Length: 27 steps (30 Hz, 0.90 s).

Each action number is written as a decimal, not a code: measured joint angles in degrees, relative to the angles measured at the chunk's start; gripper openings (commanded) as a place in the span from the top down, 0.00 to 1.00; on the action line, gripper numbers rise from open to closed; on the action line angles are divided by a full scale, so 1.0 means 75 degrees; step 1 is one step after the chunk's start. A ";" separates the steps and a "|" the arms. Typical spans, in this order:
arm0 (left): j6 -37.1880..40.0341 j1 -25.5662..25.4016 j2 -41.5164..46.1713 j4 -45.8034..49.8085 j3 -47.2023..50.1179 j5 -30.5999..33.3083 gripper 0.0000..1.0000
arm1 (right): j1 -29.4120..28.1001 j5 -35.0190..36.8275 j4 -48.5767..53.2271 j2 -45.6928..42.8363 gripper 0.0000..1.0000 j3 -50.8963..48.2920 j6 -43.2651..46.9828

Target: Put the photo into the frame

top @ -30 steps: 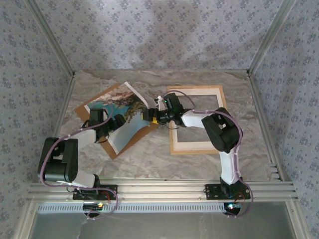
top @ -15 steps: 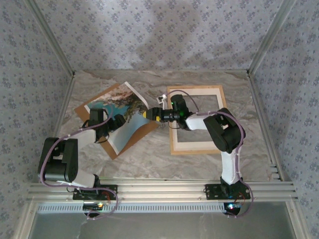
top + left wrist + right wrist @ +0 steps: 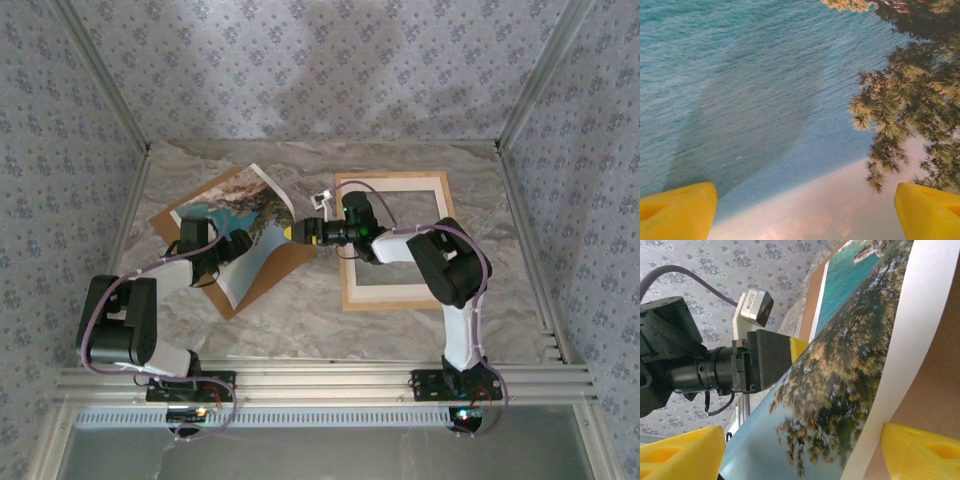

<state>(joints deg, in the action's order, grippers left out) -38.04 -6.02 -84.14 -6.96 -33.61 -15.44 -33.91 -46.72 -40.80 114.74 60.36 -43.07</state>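
Two arms: we see both reaching onto the photo (image 3: 250,215), left of centre on the worktop (image 3: 300,320).
Photo: sea-and-trees print with a pale border, bowed upward over the brown board (image 3: 168,222), apart from the frame (image 3: 390,298).
Frame: light wood, lying flat right of centre, with the right arm crossing its left rail.
Left fingers (image 3: 677,210): spread wide over the blue water of the print, with nothing clamped between them.
Right fingers (image 3: 920,452): also spread apart at the print's right edge, with the white border running down between them.
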 measured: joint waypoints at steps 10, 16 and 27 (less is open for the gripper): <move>-0.0003 -0.0102 -0.0047 -0.0082 -0.0015 -0.0003 0.08 | -0.0227 0.0460 0.1285 0.0157 0.13 0.1049 -0.0058; 0.0000 -0.0117 -0.0050 -0.0096 -0.0015 -0.0023 0.08 | -0.0405 0.0898 0.2562 0.0356 0.20 0.1897 0.0090; 0.0003 -0.0198 -0.0003 0.0058 -0.0061 -0.0041 0.08 | -0.0280 0.1154 0.3958 0.0621 0.52 0.2384 0.0090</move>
<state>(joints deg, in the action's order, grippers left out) -38.02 -7.51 -84.16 -6.52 -34.06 -15.75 -36.01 -38.06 -11.11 119.39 78.24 -42.39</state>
